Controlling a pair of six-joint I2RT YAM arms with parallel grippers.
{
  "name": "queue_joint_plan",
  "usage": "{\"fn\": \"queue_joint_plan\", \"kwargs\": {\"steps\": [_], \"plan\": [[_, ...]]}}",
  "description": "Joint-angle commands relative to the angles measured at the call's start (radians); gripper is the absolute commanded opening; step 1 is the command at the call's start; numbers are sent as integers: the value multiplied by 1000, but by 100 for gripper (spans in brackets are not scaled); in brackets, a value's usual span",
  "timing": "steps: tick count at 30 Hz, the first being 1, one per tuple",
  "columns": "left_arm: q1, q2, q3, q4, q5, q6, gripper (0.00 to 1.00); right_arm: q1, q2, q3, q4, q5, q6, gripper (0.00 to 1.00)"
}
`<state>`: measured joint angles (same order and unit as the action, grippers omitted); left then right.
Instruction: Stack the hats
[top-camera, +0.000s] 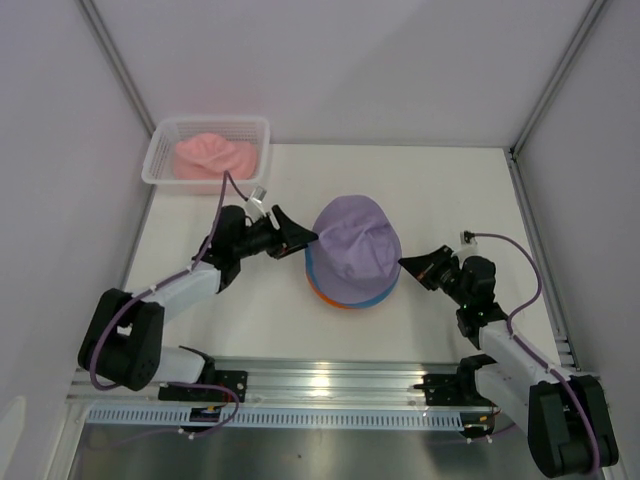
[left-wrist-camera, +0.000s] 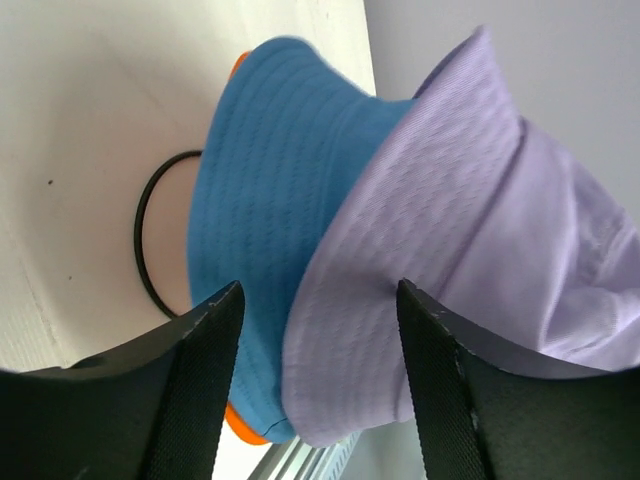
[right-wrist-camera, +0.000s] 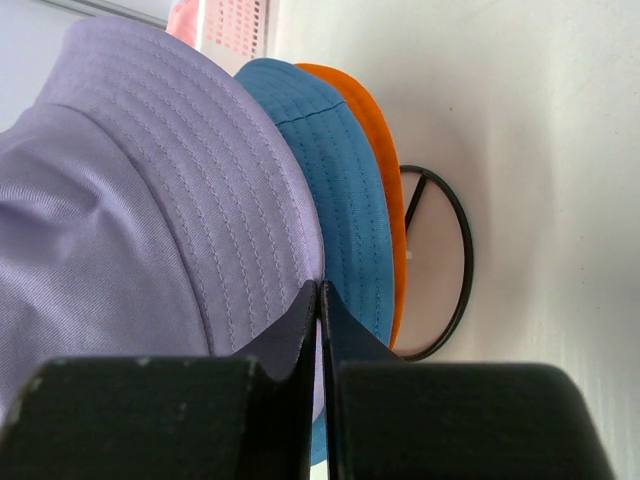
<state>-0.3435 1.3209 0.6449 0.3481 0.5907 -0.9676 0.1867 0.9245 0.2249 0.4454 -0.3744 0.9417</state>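
Covering blue hat (left-wrist-camera: 250, 200) and orange hat (right-wrist-camera: 375, 130) sits lavender hat (top-camera: 355, 240).

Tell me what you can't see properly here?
- Orange fabric bucket hat: top view, only a rim sliver; the blue fabric bucket hat and lavender-purple fabric bucket hat cover it.
- Thin black wire stand: wrist views show only part of its ring; hats hide the rest.
- Pale pink fabric hat: top view, partly behind the white plastic mesh basket wall.
- Right gripper: whether it pinches fabric; its fingers cover that.
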Motion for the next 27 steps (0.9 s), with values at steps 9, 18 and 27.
{"fn": "queue_joint_plan", "kwargs": {"steps": [9, 18, 27], "plan": [[6, 106, -45, 300, 115, -85, 52, -3, 16, 40, -19, 12, -34, 0], [5, 150, -77, 469, 166, -160, 25, 3, 33, 50, -13, 11, -37, 0], [-5, 68, -41, 77, -49, -11, 1, 8, 37, 74, -112, 75, -69, 0]]}}
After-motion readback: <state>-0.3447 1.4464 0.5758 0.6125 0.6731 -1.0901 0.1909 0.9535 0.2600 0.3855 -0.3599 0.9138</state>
